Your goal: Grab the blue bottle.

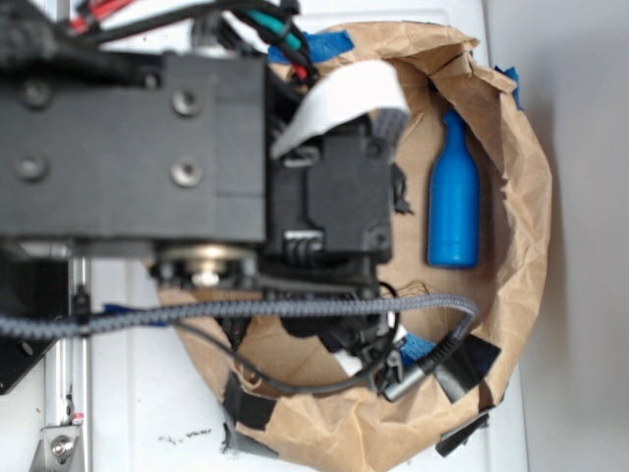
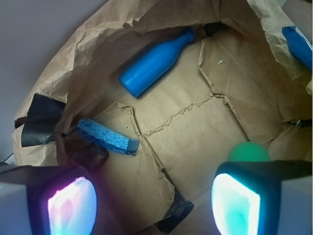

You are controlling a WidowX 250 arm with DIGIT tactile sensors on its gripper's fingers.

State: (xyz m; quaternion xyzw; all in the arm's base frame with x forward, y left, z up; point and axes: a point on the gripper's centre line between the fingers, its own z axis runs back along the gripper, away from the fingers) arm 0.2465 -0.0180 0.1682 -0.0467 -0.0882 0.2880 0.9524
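Blue bottle (image 2: pixel 155 62) lies on its side near the brown paper bag's (image 2: pixel 73 73) far wall, untouched. Your end effector (image 2: pixel 154 200) hovers well short, pads (image 2: pixel 71 205) apart, empty. Sponge (image 2: pixel 106 136) and green ball (image 2: pixel 248 152) sit nearer. Approach and grasp remain.

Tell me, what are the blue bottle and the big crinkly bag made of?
The blue bottle looks like matte plastic: one solid blue colour, smooth and with only a soft shine. The bag looks like brown paper: it is wrinkled, creased and torn along the folds.
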